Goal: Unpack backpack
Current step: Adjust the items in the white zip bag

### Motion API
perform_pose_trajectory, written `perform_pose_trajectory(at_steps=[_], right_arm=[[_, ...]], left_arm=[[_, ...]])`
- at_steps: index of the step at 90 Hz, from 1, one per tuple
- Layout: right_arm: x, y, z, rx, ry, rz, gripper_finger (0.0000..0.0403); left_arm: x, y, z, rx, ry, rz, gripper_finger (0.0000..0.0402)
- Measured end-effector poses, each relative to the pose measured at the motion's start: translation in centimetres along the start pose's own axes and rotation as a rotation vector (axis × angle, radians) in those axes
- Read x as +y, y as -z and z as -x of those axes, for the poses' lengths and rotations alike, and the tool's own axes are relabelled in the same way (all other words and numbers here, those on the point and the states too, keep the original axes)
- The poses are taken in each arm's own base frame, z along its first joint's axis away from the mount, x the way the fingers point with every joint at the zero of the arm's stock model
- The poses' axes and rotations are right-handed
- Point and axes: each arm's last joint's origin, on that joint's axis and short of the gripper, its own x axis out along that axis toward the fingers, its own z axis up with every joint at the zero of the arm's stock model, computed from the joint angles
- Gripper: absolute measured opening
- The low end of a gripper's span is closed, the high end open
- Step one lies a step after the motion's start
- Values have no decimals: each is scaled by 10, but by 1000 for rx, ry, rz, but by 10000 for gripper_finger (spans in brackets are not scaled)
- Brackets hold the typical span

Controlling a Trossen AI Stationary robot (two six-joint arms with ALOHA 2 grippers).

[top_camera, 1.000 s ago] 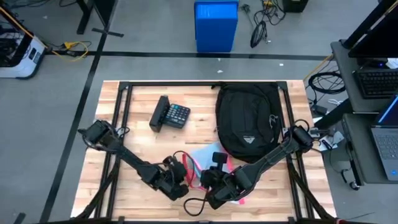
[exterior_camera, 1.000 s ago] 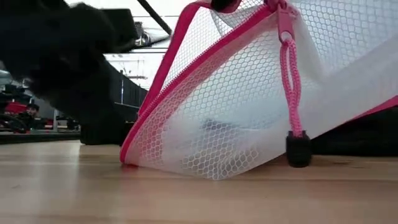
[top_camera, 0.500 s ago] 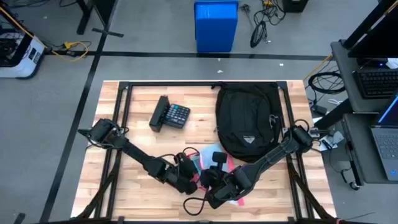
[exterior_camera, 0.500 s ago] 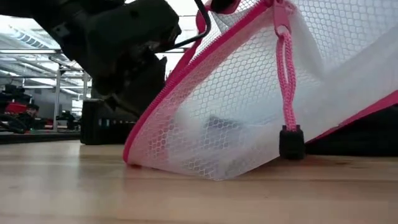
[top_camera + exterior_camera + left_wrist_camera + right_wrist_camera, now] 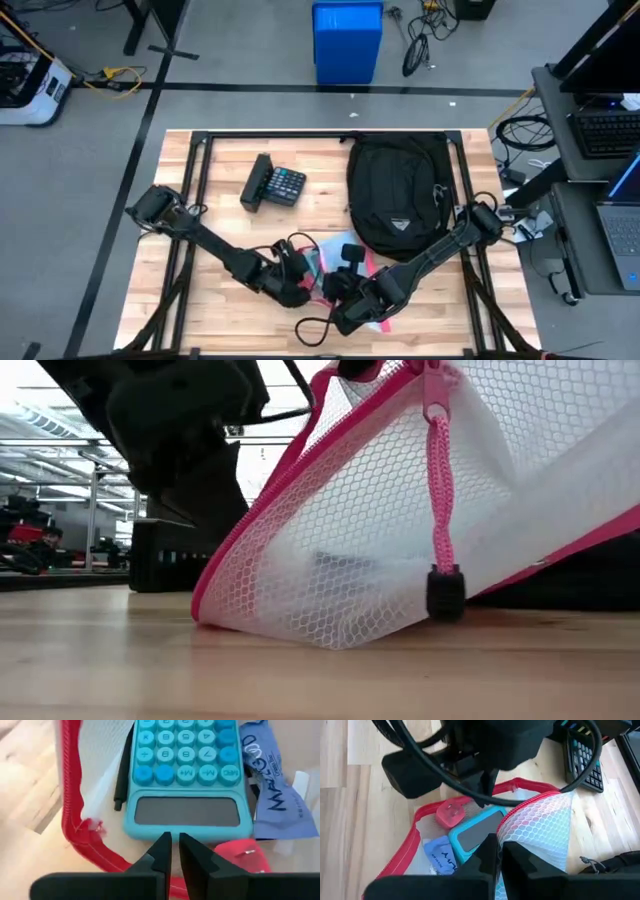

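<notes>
The black backpack [image 5: 400, 195] lies flat at the table's far right, untouched. Near the front edge lies a white mesh pouch [image 5: 335, 255] with a pink zipper. My right gripper [image 5: 497, 851] is shut on it. Inside it lie a teal calculator [image 5: 187, 765], a blue packet [image 5: 272, 795], a black pen [image 5: 121, 780] and a pink thing [image 5: 449, 814]. My left gripper [image 5: 175, 842] is shut and points down into the pouch's open mouth, over the teal calculator's display end. My right gripper pinches the pouch's upper mesh layer at its pink zipper edge [image 5: 520, 805] and holds it raised, so the mouth gapes. The lower layer [image 5: 300, 625] stays on the table. My left gripper's tips are close over the teal calculator's end [image 5: 172, 831]; whether they touch it, I cannot tell.
A black calculator [image 5: 275, 183] lies at the far left of the table. The pouch's pink zipper pull [image 5: 445, 590] hangs down near the tabletop. Bare wood shows at the table's near left. The black frame rails [image 5: 195, 190] run along the table's sides.
My left gripper has gone toward the table's right edge and up to the pouch's open mouth, its shut fingers now over the teal calculator. The raised pouch has shifted slightly and its zipper pull has swung a little.
</notes>
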Motion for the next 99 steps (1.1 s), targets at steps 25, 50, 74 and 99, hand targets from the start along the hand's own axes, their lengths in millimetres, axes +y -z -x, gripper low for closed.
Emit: perform_pose_trajectory(at_steps=[25,50,74,99], right_arm=[[0,0,0,1,-1,0,0],[0,0,0,1,-1,1,0],[0,0,0,1,-1,0,0],[0,0,0,1,-1,1,0]], left_arm=[[-10,13,20,73,78,-62,24],[-22,18,28,30,130,-11,37],[-27,23,19,11,122,15,162],[-28,26,13,-15,93,44,252]])
